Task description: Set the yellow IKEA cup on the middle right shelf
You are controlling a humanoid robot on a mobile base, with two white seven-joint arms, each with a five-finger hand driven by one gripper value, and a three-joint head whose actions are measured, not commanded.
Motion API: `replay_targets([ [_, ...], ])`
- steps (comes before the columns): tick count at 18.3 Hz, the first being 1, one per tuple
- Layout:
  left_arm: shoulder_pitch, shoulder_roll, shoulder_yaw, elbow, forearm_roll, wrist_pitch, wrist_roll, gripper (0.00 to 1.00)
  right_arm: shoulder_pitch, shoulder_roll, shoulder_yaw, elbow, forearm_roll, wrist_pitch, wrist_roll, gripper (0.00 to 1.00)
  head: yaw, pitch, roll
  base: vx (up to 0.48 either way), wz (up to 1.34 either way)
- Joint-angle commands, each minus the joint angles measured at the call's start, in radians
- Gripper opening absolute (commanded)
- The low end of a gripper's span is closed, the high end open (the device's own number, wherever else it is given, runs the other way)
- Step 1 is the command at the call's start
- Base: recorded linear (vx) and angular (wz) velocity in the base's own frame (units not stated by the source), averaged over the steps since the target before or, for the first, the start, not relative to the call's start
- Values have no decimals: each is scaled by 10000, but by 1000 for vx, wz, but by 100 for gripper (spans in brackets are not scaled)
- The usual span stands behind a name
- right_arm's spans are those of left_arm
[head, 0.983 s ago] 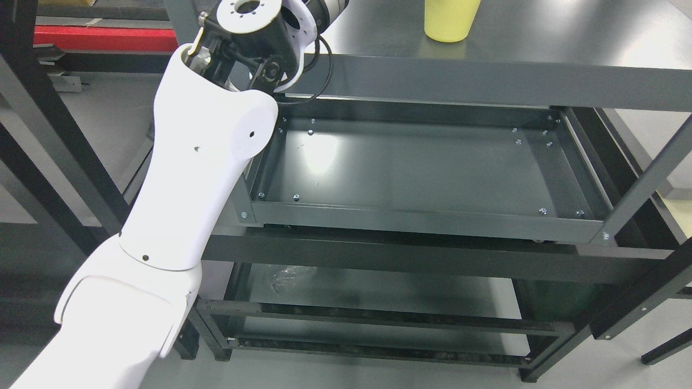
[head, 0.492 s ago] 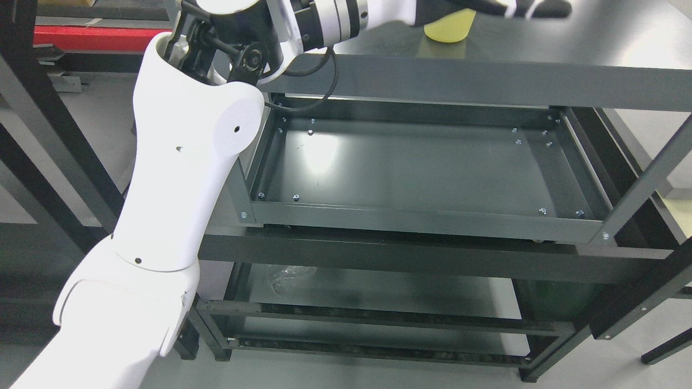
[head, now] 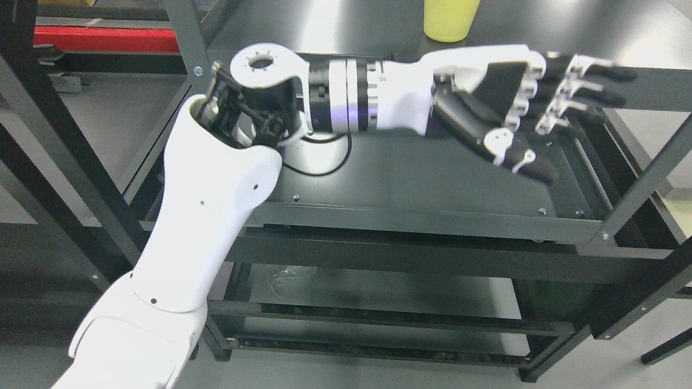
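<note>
The yellow cup (head: 450, 19) stands upright on the top shelf (head: 567, 32) of the dark metal rack, cut off by the picture's top edge. My left hand (head: 562, 116) reaches across from the left, in front of the top shelf's front edge and above the middle shelf tray (head: 411, 178). Its fingers (head: 592, 81) are stretched out and spread, and it holds nothing. The hand is below and to the right of the cup, apart from it. My right arm does not show.
The rack has a lower shelf (head: 378, 292) with a crumpled clear wrapper (head: 286, 275) on it. Slanted rack posts stand at the left (head: 65, 156) and at the right (head: 649, 183). A red bar (head: 102, 39) lies at the back left.
My left forearm and hand have swung down from the top shelf by the cup to in front of the shelf edge, over the middle tray. The cup has stayed in place.
</note>
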Motion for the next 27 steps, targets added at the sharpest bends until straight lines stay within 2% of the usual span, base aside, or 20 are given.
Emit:
replay_targets([
  [1, 3033, 174, -2116, -613, -564, -178, 22, 97, 138, -175, 169, 0, -245, 4, 4, 99, 0, 0, 0, 0, 0],
  [3, 3740, 174, -2163, -262, -1880, -1154, 418, 98, 138, -175, 169, 0, -245, 4, 4, 99, 0, 0, 0, 0, 0],
  [4, 4047, 174, -2133, 226, -2479, -2194, 846, 98, 138, -175, 169, 0, -245, 4, 4, 99, 0, 0, 0, 0, 0],
  [6, 4539, 174, -1706, 1559, -3249, -5379, 2574, 98, 138, -175, 169, 0, -245, 4, 4, 99, 0, 0, 0, 0, 0],
  [7, 4678, 174, -1156, 1961, -3586, -6184, 3510, 99, 138, -175, 169, 0, -245, 4, 4, 99, 0, -2, 0, 0, 0],
  [12, 5200, 174, 1941, 1630, -4264, -6376, 6717, 99, 138, -175, 169, 0, -245, 4, 4, 99, 0, -3, 0, 0, 0],
  [14, 5582, 174, 2377, 1276, -4264, -6802, 7612, 99, 138, -175, 169, 0, -245, 4, 4, 99, 0, -3, 0, 0, 0],
  [17, 6470, 174, 2439, 1137, -4432, -8306, 7630, 99, 138, -175, 169, 0, -245, 4, 4, 99, 0, -3, 0, 0, 0],
  [23, 8203, 174, 3236, -1466, -4433, -8233, 7799, 99, 138, -175, 169, 0, -245, 4, 4, 99, 0, -3, 0, 0, 0],
  [25, 8986, 174, 3313, -2388, -4433, -7683, 7814, 99, 138, -175, 169, 0, -245, 4, 4, 99, 0, -3, 0, 0, 0],
  [27, 9234, 174, 3405, -2621, -4433, -7573, 7799, 99, 138, -175, 169, 0, -245, 4, 4, 99, 0, -3, 0, 0, 0],
])
